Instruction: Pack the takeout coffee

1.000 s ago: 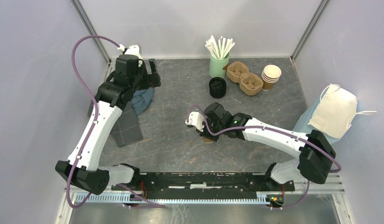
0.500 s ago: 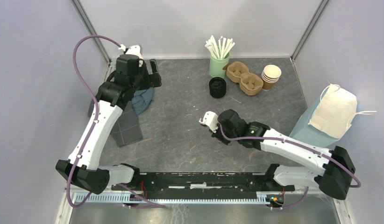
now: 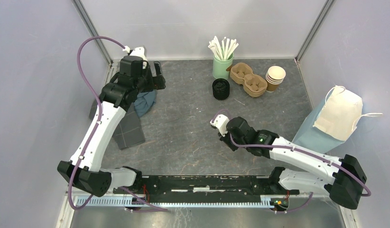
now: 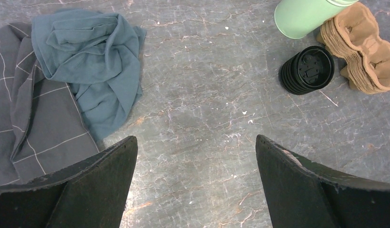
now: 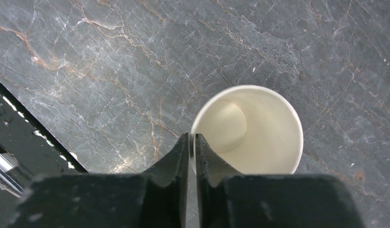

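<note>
Right hand [image 5: 193,137]: jaws nearly together, pinching the near rim of an open-topped paper cup [image 5: 259,128], one finger inside the wall and one outside. The cup is upright with a cream interior and no lid on it. It sits over the front-centre of the grey marbled tabletop [image 3: 183,137], right of the middle. In the overhead view the hand hides it, and I cannot tell whether its base touches the surface. Left hand [image 4: 195,140]: jaws spread wide, holding nothing, poised above the far-left part of the tabletop. Below and to its left lies a crumpled blue-grey cloth [image 4: 88,61], partly overlapping a dark grey checked cloth [image 4: 36,133]. Far edge, centre to right: a stack of black lids [image 4: 308,70] stands just in front of a pale green holder [image 3: 222,68] full of white sticks [image 3: 223,47]. A brown moulded two-cup carrier [image 3: 248,79] is just right of the holder, both wells unfilled. A short stack of lidless brown cups [image 3: 275,77] is at the carrier's right end. A cream bag [image 3: 340,111] with handles lies at the right border, well apart from both hands.
</note>
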You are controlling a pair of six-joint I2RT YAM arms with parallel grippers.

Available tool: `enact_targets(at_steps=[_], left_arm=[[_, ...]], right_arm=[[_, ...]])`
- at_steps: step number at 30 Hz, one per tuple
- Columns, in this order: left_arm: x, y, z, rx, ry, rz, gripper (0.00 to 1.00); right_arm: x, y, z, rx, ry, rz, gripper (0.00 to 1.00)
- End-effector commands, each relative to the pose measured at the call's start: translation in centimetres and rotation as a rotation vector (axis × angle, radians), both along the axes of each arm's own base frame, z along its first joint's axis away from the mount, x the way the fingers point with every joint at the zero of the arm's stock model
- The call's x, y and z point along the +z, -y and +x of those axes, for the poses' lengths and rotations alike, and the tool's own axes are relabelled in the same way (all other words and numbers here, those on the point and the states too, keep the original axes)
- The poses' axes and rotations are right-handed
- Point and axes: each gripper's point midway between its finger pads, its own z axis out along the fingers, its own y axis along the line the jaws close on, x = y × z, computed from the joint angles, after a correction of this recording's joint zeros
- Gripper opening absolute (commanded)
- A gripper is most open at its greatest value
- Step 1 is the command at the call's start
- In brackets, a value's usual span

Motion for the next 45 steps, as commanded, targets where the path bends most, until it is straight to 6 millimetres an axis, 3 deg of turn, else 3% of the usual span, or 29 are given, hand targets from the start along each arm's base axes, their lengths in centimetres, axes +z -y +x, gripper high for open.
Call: enact_targets(at_steps=[1,2,4,7,9,12,18,22,25,31,39,45], left_arm=[[0.9,0.7,0.4,-0.002,0.031,-0.043,1.0],[0.9,0.6,0.4,0.0,0.033,-0.042,1.0],[1.0,0.6,0.3,0.001,0.035,-0.041,1.0],[1.1,0.5,0.2,0.003,0.039,-0.038,1.0],[1.2,0.3,0.2,0.006,0.043,-0.036,1.0],[1.3,0.2,0.1,0.011,0.044,-0.036,1.0],[2.2,-0.4,-0.4,0.017,0.059,-0.012,1.0],[2.3,-0.3,-0.5,0.007,0.063,-0.013,1.0],[2.5,-0.3,-0.5,0.003,0.067,-0.012,1.0],[2.2,-0.5,-0.4,0.0,0.062,0.011,1.0],[1.8,-0.2,0.0,-0.014,0.05,0.017,1.0],[1.6,-0.2,-0.1,-0.016,0.048,0.02,1.0]], right_arm=[[2.0,-0.6,0.8,-0.038,0.04,0.07,0.27],[2.9,-0.7,1.1,-0.037,0.056,0.076,0.39],[4.9,-1.1,2.0,-0.054,0.084,0.079,0.55],[8.9,-1.7,4.8,-0.119,0.141,0.111,0.64],[10.0,-1.2,8.3,-0.244,0.161,0.136,0.66],[9.9,-0.9,14.3,-0.437,0.117,0.189,0.61],[9.0,-1.9,26.2,-0.701,0.005,0.153,0.62],[7.6,-3.6,30.6,-0.728,-0.009,0.191,0.62],[6.3,-4.3,31.7,-0.741,-0.033,0.211,0.61],[3.6,-4.3,31.8,-0.719,-0.047,0.163,0.56],[2.0,-4.2,32.2,-0.702,-0.046,0.116,0.52],[5.0,-2.8,32.4,-0.707,0.001,0.111,0.54]])
